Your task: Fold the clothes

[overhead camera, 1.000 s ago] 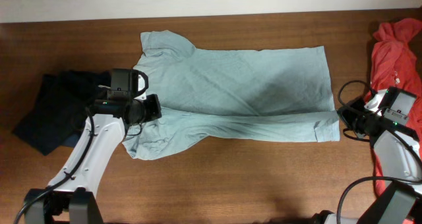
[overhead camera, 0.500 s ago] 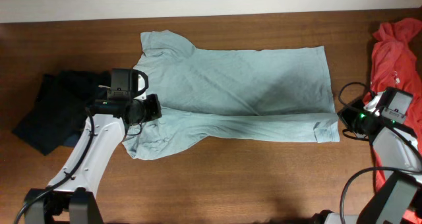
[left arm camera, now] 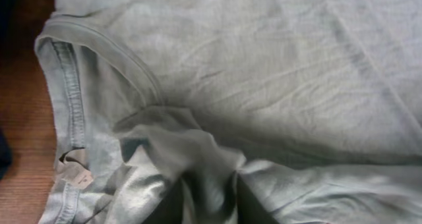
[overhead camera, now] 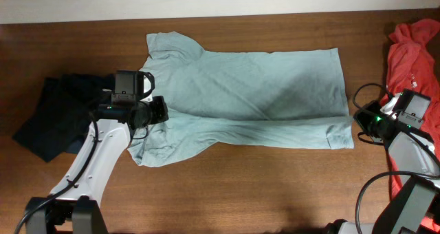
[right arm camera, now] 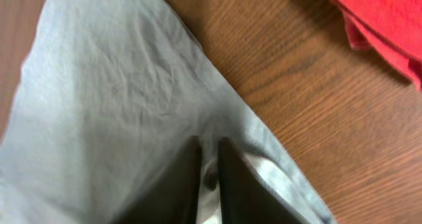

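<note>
The wooden table (overhead camera: 240, 193) fills the overhead view, and the T-shirt (overhead camera: 261, 82) lies flat across its middle, neck toward the left of the frame and hem toward the right. A dark navy garment (overhead camera: 48, 124) sits heaped at the left edge and a red-orange garment (overhead camera: 405, 55) at the right edge, both clear of the shirt.

As I judge it, one lengthwise fold is made. The lower side of the shirt is turned up into a long band (overhead camera: 275, 132) along the bottom of the body. The upper sleeve (overhead camera: 172, 45) is spread out at upper left, and the lower sleeve (overhead camera: 155, 151) bulges loose at lower left. The top side, the sleeves and the crosswise folds are not yet done, so most of the work remains.

My left gripper (left arm camera: 210, 203) is at the neck end, its jaws narrowly apart with a ridge of cloth between them. My right gripper (right arm camera: 210, 181) is at the lower hem corner, its jaws also narrow and astride the edge. Whether either one pinches the cloth or only straddles it, I cannot tell.

The collar (left arm camera: 99, 46) curves across the upper left of my left wrist view, and the small label (left arm camera: 79, 178) sits at lower left.
</note>
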### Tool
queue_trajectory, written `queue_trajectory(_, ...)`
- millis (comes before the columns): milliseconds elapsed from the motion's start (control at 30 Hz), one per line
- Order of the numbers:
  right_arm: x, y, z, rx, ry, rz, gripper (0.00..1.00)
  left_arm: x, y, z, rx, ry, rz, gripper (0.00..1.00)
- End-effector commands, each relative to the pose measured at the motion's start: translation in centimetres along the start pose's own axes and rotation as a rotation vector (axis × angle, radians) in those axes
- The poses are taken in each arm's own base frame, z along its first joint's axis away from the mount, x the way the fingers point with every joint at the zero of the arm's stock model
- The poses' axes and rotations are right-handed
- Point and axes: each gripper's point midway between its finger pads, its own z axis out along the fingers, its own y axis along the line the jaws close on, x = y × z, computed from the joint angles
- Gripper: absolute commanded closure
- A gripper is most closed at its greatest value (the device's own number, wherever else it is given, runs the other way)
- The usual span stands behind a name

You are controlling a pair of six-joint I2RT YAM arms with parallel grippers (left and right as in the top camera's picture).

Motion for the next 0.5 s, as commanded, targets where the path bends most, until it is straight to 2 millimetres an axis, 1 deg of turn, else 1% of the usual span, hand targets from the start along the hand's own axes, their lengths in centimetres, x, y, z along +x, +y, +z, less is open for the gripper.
queue_trajectory(0, -0.6, 0.4, 0.1, -0.003, -0.018, -0.014, 0.69, -1.5, 0.7, -0.8, -0.053, -0.058, 0.014, 0.54)
queue_trajectory(100, -0.5, 1.0, 0.0, -0.034, -0.007, -0.017, 0.62, -1.5, 1.0, -0.9, -0.067, -0.060, 0.057, 0.48)
queue_trajectory(200, 0.1, 1.6, -0.2, -0.072, 0.021, -0.039, 0.57, -1.0, 1.2, -1.0, -0.077, -0.038, 0.088, 0.44)
queue_trajectory(300, 0.9, 2.0, -0.7, -0.090, 0.056, -0.034, 0.54, -0.3, 1.6, -1.4, -0.094, -0.013, 0.084, 0.43)
queue_trajectory(467, 2.1, 2.2, -2.1, -0.093, 0.091, -0.082, 0.51, 1.1, 2.7, -2.6, -0.123, 0.036, 0.055, 0.41)
